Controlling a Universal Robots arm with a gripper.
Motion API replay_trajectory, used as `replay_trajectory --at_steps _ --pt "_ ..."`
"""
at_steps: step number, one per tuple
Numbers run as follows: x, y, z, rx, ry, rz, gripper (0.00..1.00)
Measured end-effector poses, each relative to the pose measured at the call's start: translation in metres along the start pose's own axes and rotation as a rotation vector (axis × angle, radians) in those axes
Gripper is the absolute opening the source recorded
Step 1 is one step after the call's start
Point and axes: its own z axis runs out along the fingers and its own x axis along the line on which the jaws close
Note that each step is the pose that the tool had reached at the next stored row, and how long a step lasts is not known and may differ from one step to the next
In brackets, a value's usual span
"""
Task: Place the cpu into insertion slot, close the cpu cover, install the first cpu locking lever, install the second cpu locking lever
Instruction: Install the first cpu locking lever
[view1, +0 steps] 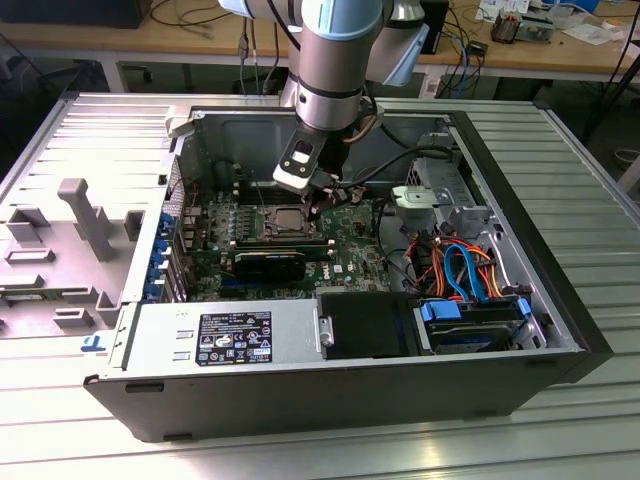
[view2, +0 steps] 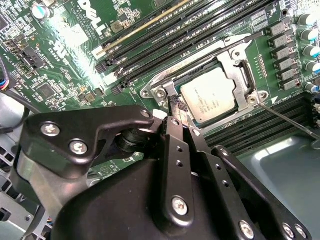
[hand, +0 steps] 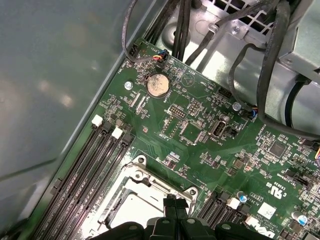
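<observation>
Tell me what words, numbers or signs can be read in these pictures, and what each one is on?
Large white logo on the green board: a brand mark, not quoted here.
Fine white print across the board: too small to read.
Markings on the cpu: too faint to read.
Black sticker on the grey box: white print and symbols, too small to read.

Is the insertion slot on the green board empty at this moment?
No, in the second wrist view the silvery-grey cpu sits inside it.

Arm (view1: 335, 70) upright, gripper (view2: 176, 106) down (fingertips together)
</observation>
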Motion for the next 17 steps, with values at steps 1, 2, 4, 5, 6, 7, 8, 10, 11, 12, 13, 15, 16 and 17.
replay_trajectory --at_steps 1,2,4,5,6,7,8,10,11,12,13,15,16,17 --pt "0.0000 0.0000 0.0000 0.0000 0.0000 -0.001 0.11" --pt "0.0000 0.0000 0.0001 0.0000 0.0000 -0.002 0.11" --pt "0.0000 0.0000 0.0001 0.0000 0.0000 -0.004 0.11" --pt "0.0000 0.0000 0.0001 0.0000 -0.0001 -0.005 0.11" --pt "0.0000 0.0000 0.0002 0.0001 -0.0002 -0.007 0.11" --pt "0.0000 0.0000 0.0002 0.0002 -0.0003 -0.009 0.11" --pt "0.0000 0.0000 0.0002 0.0002 -0.0004 -0.011 0.11" --pt "0.0000 0.0000 0.0002 0.0003 -0.0006 -0.015 0.11" --pt "0.0000 0.0000 0.0002 0.0003 -0.0006 -0.016 0.11" --pt "0.0000 0.0000 0.0003 0.0003 -0.0006 -0.018 0.11" --pt "0.0000 0.0000 0.0003 0.0004 -0.0008 -0.020 0.11" --pt "0.0000 0.0000 0.0003 0.0005 -0.0009 -0.022 0.11" --pt "0.0000 0.0000 0.0003 0.0005 -0.0009 -0.023 0.11" --pt "0.0000 0.0000 0.0003 0.0005 -0.0010 -0.025 0.11"
